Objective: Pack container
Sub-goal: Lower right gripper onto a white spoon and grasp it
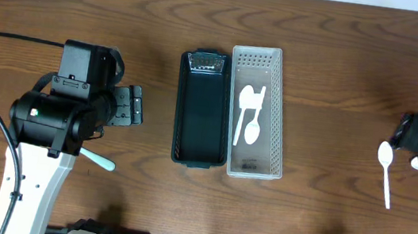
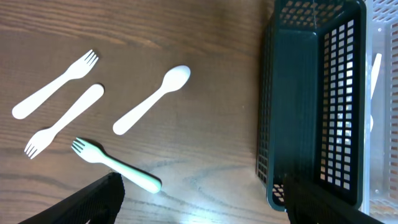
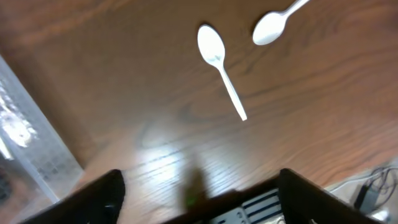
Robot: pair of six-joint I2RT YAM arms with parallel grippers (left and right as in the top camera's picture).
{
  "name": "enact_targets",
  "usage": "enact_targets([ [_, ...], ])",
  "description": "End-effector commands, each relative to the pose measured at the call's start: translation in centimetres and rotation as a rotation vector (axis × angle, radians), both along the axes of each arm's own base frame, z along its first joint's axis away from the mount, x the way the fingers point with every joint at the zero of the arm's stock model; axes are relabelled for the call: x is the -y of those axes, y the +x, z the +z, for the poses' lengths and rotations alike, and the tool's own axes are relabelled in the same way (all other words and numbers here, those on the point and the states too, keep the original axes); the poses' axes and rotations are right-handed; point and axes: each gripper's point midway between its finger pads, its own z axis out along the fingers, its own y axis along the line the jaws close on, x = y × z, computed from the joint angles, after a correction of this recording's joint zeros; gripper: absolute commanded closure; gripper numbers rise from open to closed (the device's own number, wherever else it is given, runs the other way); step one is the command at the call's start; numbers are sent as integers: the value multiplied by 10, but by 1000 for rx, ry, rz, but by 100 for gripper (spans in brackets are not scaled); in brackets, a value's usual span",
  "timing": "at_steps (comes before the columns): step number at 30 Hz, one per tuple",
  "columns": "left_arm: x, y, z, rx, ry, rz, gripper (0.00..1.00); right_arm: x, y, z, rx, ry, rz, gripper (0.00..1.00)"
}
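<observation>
Packing was far from done: 2 white pieces [image 1: 252, 106] lay in the clear basket [image 1: 275, 85] at centre, with the dark basket [image 1: 204, 108] at its 9 o'clock apparently empty. The left gripper [image 2: 202, 202] and right gripper [image 3: 199, 199] both stood wide, holding nothing (3 forks [image 2: 62, 121] and a spoon [image 2: 152, 99] waited at 9 o'clock, 2 spoons [image 3: 221, 65] at 3).

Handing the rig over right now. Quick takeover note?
Left gripper: open, empty, over the table left of the black basket.
Right gripper: open, empty, above the table at the far right.
Done: some white cutlery lies in the white basket; the black basket looks empty.
Left to pack: two white forks, a white spoon and a green fork on the left; two more spoons on the right.
</observation>
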Motion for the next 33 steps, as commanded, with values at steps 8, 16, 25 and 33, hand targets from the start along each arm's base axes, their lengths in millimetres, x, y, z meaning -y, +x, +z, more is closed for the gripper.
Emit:
enact_targets([
  [8,-1,2,2,3,9,3,16,-2,-1,-88,-48,47,225,1],
  [16,-1,2,2,3,9,3,15,34,21,-146,-141,104,258,8],
  [25,-1,2,2,3,9,3,15,56,26,-211,-269,136,220,5],
  [33,-1,2,2,3,9,3,15,62,32,-238,-293,144,216,16],
])
